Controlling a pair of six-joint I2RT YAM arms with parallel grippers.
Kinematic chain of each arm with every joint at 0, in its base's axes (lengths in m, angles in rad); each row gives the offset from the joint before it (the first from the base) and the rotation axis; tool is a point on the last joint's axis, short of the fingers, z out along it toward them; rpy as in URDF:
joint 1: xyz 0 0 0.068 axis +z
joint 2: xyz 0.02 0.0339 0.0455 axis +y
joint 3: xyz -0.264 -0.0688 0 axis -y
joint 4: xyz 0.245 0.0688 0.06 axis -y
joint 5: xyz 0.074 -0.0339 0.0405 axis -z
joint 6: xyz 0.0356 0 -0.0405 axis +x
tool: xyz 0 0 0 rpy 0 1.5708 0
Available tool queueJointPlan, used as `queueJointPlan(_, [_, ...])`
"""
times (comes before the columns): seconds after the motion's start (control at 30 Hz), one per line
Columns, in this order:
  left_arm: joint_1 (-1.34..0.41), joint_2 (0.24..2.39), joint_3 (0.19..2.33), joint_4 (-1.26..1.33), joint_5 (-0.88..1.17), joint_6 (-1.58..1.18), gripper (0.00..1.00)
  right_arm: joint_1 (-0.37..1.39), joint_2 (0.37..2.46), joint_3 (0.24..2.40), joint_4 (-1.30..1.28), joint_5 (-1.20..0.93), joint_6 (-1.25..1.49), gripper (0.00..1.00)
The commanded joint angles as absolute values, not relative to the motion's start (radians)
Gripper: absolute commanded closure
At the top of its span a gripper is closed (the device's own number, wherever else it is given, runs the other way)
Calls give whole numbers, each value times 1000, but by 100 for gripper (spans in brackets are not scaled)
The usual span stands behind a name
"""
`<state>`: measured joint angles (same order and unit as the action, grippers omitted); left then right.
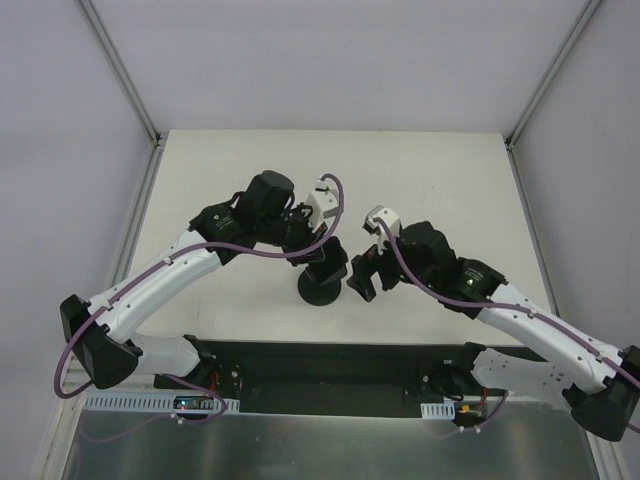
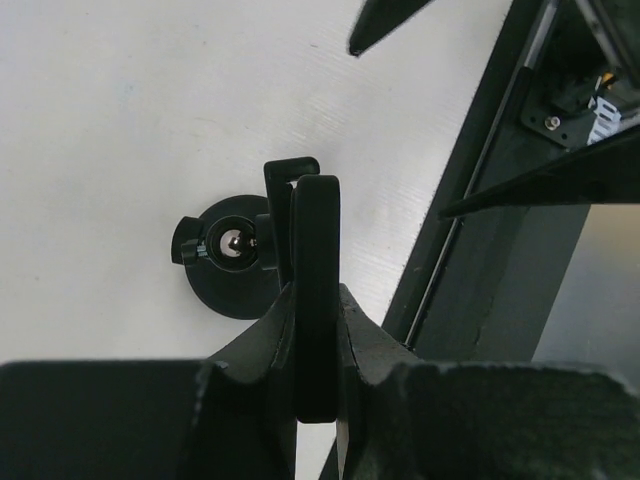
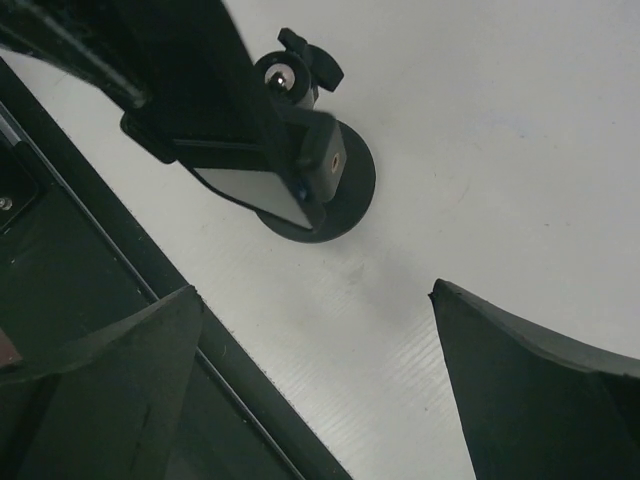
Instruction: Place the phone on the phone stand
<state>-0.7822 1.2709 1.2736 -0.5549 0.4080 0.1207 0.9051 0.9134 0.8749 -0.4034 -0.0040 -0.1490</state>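
Note:
My left gripper (image 1: pixel 322 252) is shut on the black phone (image 2: pixel 317 220), which stands on edge between its fingers (image 2: pixel 365 330). The phone is held directly over the phone stand (image 1: pixel 318 291), a black disc base with a stem and knob (image 2: pixel 232 245). In the right wrist view the phone (image 3: pixel 200 90) has its lower end against the stand's clamp bracket (image 3: pixel 325 165), above the round base (image 3: pixel 350 195). I cannot tell whether it rests there. My right gripper (image 1: pixel 362 278) is open and empty just right of the stand, its jaws wide apart (image 3: pixel 313 292).
The white table (image 1: pixel 250 170) has a black strip (image 1: pixel 330 365) along its near edge, just in front of the stand and also showing in both wrist views. Grey walls and metal frame posts (image 1: pixel 120 75) close in the sides.

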Motion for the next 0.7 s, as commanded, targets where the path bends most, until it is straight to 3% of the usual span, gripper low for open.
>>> queueJointPlan(0.0, [-758, 1258, 1355, -623, 598, 204, 100, 824, 988, 936, -292, -252, -228, 1])
queueJointPlan(0.23, [-746, 1250, 1339, -660, 687, 325, 100, 736, 1077, 911, -167, -535, -333, 15])
queueJointPlan(0.3, [-742, 1259, 1344, -660, 696, 339, 100, 736, 1092, 917, -150, -607, -336, 24])
queueJointPlan(0.67, [-735, 1282, 1351, -657, 695, 348, 100, 742, 1189, 923, -103, -692, -331, 48])
